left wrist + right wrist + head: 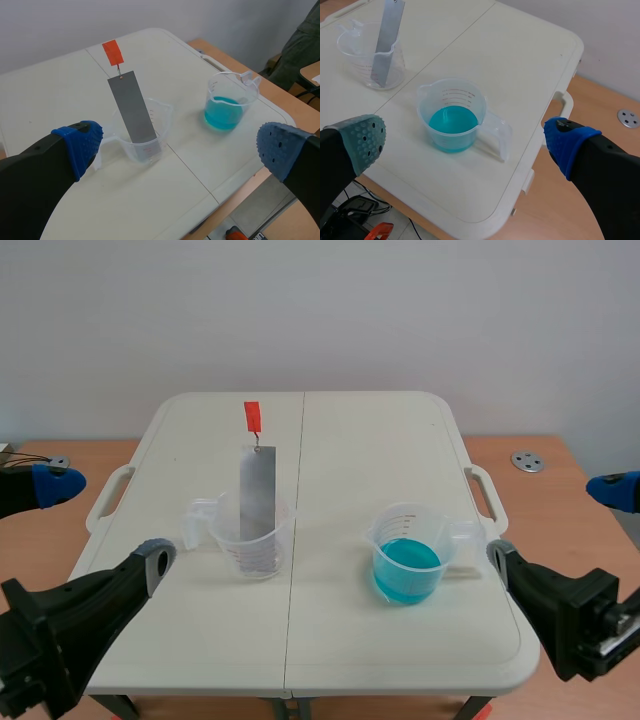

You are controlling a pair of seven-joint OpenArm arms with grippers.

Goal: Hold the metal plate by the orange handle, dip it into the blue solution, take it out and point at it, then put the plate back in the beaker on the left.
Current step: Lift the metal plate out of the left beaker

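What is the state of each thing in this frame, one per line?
metal plate: leaning in the left beaker, untouched
orange handle: free, not gripped
left beaker: upright, holds the plate
right beaker: upright, partly filled with blue solution
left end effector: open, empty
right end effector: open, empty

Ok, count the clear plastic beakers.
2. One clear plastic beaker, left of the table's seam, holds the grey metal plate; the other beaker, right of it, holds blue solution. None hidden.
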